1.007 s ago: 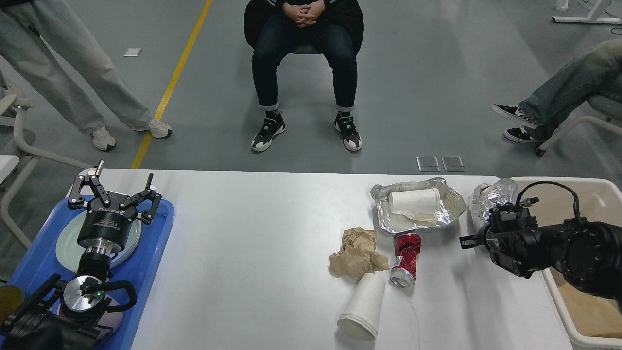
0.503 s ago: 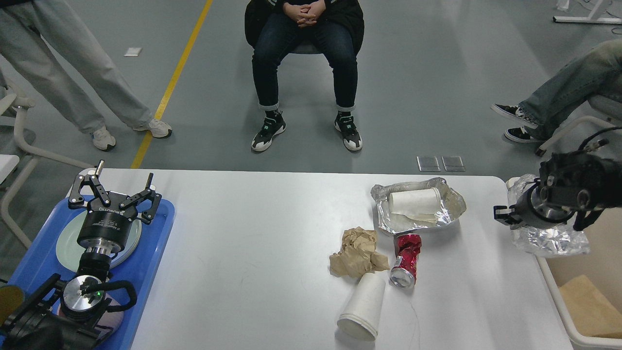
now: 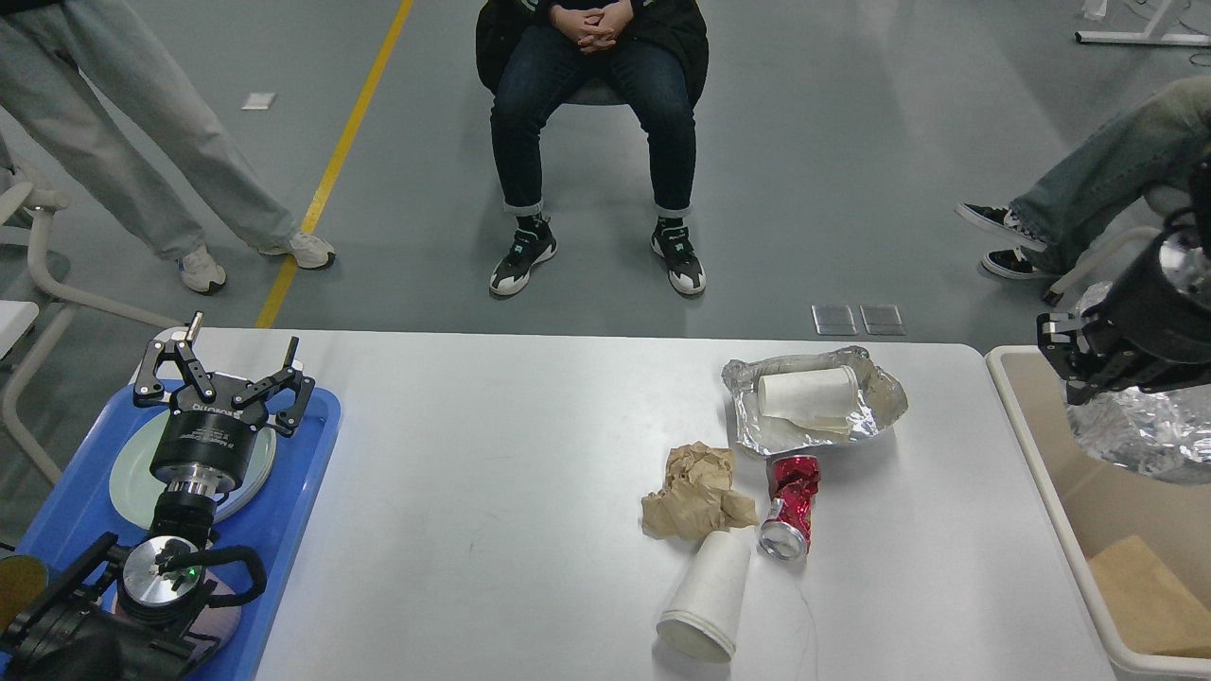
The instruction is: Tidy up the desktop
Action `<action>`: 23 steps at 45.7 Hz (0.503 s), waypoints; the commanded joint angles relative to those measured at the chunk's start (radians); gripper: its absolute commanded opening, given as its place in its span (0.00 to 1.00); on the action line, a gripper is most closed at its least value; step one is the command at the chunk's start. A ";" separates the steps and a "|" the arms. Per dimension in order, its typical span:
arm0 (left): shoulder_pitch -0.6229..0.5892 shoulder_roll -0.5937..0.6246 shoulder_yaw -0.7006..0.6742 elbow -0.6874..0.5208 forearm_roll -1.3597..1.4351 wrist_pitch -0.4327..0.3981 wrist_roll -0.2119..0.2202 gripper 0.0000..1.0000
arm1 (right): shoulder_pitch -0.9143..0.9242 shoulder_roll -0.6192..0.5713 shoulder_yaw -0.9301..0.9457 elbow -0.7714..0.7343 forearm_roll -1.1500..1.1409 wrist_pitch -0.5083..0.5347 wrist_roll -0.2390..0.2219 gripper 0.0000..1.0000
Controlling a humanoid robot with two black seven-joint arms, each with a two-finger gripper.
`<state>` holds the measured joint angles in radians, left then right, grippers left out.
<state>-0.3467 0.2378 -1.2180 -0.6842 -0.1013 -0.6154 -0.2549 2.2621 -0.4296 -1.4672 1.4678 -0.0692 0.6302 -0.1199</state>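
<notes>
Desktop [image 3: 492, 530] white, matte, crumpled litter right, grey floor beyond

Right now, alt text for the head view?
The right gripper holds a crumpled foil wad above the beige bin. On the white desktop remain a foil tray, crumpled brown paper, a crushed red can and a tipped white cup. The left gripper, jaws open, hangs over the blue tray.

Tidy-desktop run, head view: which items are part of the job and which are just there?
Job:
- desktop
- crumpled foil in the right claw, over the beige bin
- foil tray with paper cup
- brown paper wad
- crushed red can
- white cup on its side

Just there:
- left claw, open over the blue tray
- plate
</notes>
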 commanded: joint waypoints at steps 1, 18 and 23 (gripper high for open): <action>0.002 0.000 0.000 0.000 0.000 0.000 -0.001 0.96 | 0.068 -0.032 -0.028 0.065 0.006 -0.046 0.002 0.00; 0.003 0.000 0.000 0.000 0.000 -0.001 -0.001 0.96 | -0.047 -0.290 -0.130 -0.055 -0.144 -0.214 0.022 0.00; 0.003 0.000 0.000 0.000 0.000 0.000 -0.001 0.96 | -0.231 -0.394 -0.030 -0.214 -0.210 -0.214 0.025 0.00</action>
<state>-0.3446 0.2382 -1.2180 -0.6841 -0.1012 -0.6154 -0.2563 2.2082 -0.7136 -1.5901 1.4041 -0.2062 0.4180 -0.0978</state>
